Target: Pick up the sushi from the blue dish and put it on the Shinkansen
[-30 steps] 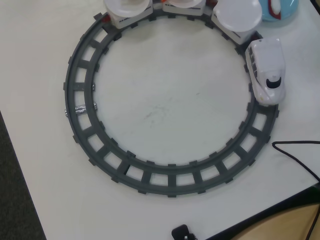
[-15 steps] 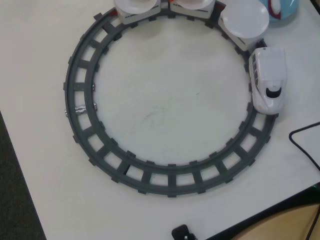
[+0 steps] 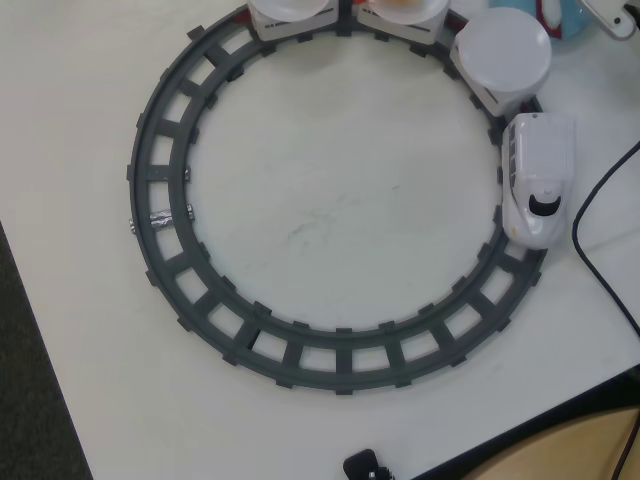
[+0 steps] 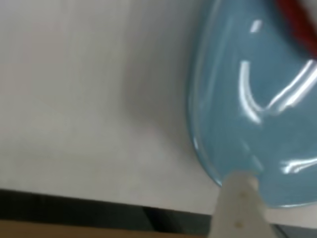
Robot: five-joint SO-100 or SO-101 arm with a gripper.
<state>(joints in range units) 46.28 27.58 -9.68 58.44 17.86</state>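
- A white tabletop (image 3: 330, 220) fills the overhead view, dark floor at its edges.
- One grey plastic ring track (image 3: 160, 215) keeps the train circling.
- One white streamlined toy Shinkansen (image 3: 538, 180) waits there, pulling three round white plates (image 3: 502, 48) meant for food.
- One light-blue plastic dish (image 4: 247, 99) sits just under the wrist camera.
- One red-topped sushi (image 4: 299, 22) lies on it.
- The gripper: one pale finger (image 4: 240, 208) visible; whether it is parted I cannot tell.

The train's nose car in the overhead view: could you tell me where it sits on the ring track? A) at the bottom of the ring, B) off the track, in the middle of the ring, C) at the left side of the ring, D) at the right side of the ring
D: the white nose car with its black button sits on the grey ring track at the ring's right side.
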